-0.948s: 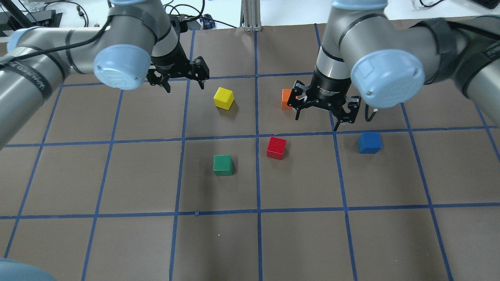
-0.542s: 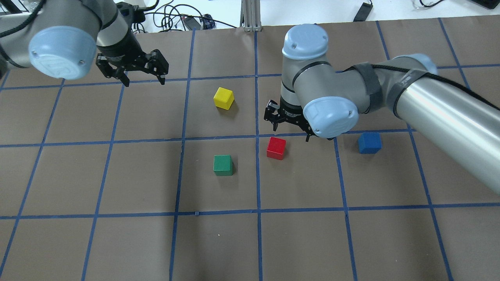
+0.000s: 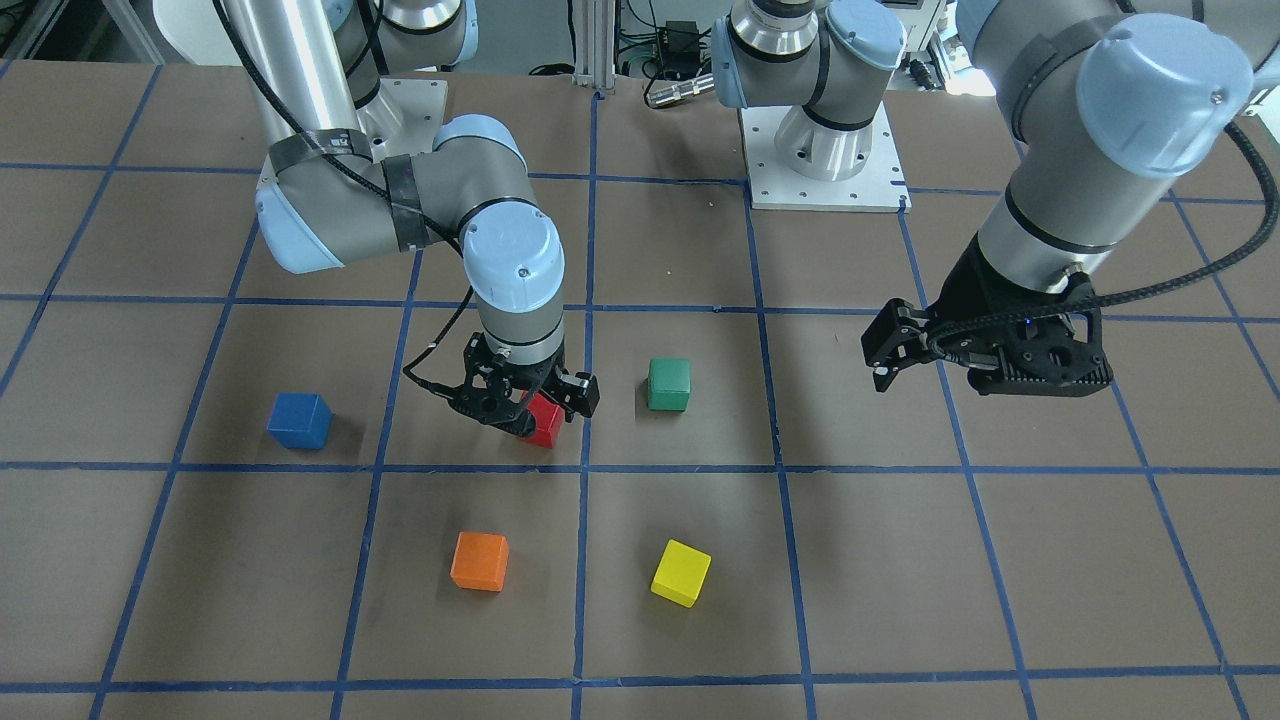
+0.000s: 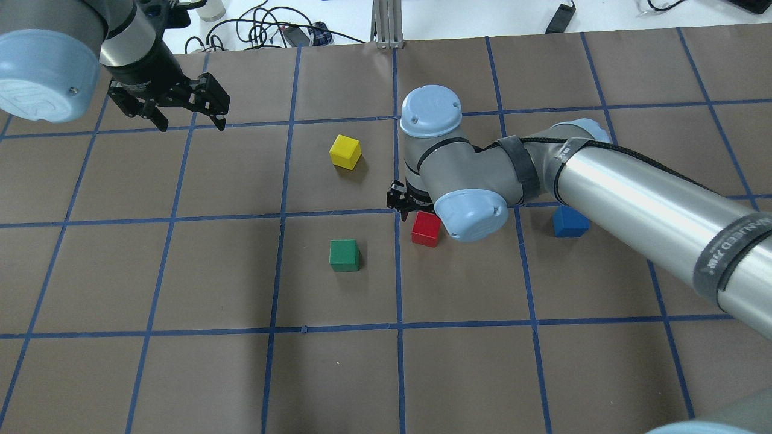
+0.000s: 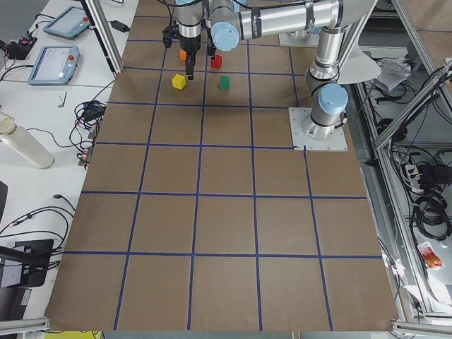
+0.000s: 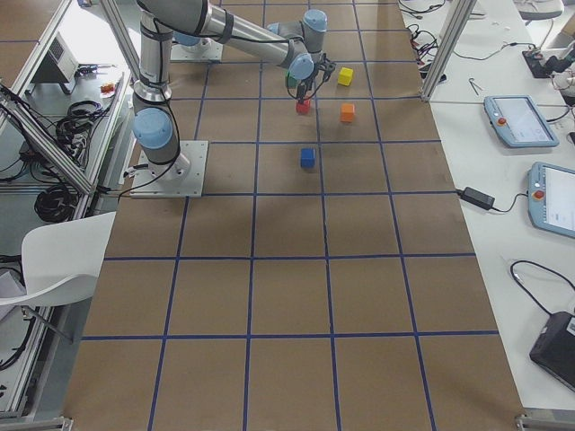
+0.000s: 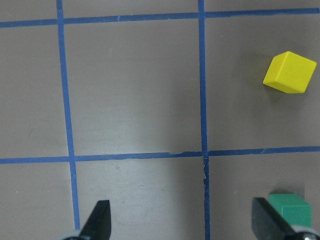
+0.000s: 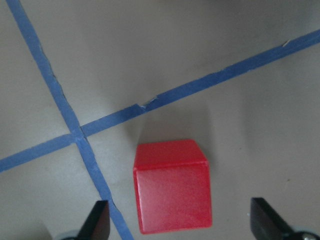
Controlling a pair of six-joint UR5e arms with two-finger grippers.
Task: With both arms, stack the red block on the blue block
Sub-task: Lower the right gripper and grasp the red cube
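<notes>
Taken across the overhead view from its left: the left gripper hangs over bare table with its fingers wide apart and nothing between them, well apart from every cube; its wrist camera shows only taped grid between the tips.

Next come the yellow cube and, nearer the robot, the green cube; neither is part of the job.

The red block sits flat on the table just beside a crossing of blue tape lines, clear of all the other cubes. The right gripper is right over it, fingers spread; in the right wrist view a fingertip shows on each side of the block with a gap at both, so nothing is clamped yet, and the block lies a little off centre between them. How low the tips are against its sides I cannot tell.

Furthest right, the blue block rests alone, near the red one but not touching, partly shadowed by the right arm.

The red block looks rigid, light and not fragile; its matte faces should give fair friction, so a moderate squeeze ought to do. Best hold, I judge: two opposite vertical faces, pads square on and centred, somewhat above mid-height; that leaves the bottom face free to land flat on the blue top. A skewed pinch may twist it.
</notes>
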